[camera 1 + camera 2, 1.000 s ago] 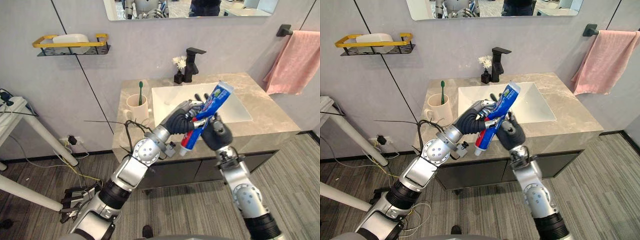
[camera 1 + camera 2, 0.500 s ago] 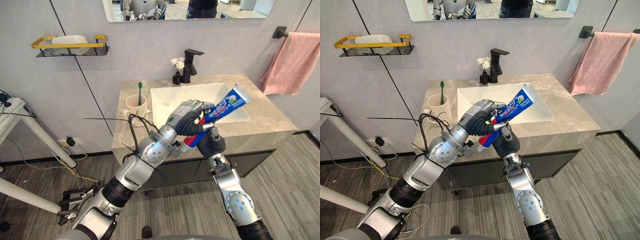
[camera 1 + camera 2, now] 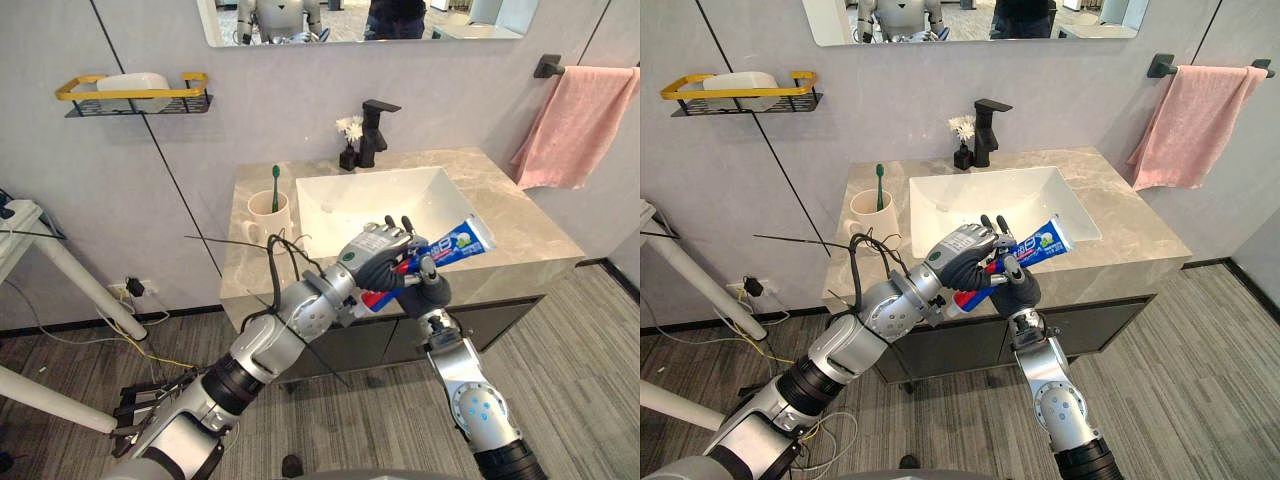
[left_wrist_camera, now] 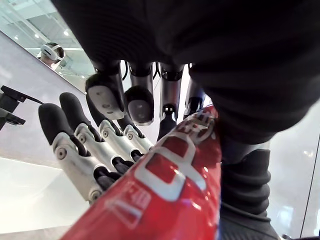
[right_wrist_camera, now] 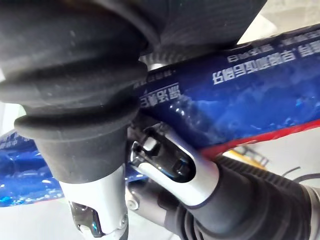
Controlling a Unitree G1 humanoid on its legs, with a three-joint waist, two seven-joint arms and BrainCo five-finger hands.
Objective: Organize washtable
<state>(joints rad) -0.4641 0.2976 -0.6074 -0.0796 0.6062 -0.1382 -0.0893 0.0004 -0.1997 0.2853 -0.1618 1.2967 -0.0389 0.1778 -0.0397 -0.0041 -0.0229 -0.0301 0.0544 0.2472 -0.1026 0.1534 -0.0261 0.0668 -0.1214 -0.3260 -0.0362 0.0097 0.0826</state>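
Both hands were on the toothpaste [image 3: 455, 241] above the front of the counter [image 3: 520, 215], left hand [image 3: 375, 250] wrapped round it, right hand [image 3: 428, 290] open underneath, probably a hand-off so left could reach the cup [image 3: 268, 212].

Cup [image 3: 267, 212] left, faucet [image 3: 376, 128] behind sink [image 3: 345, 200]

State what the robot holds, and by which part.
Left hand grips the toothpaste tube around its middle and red lower part.
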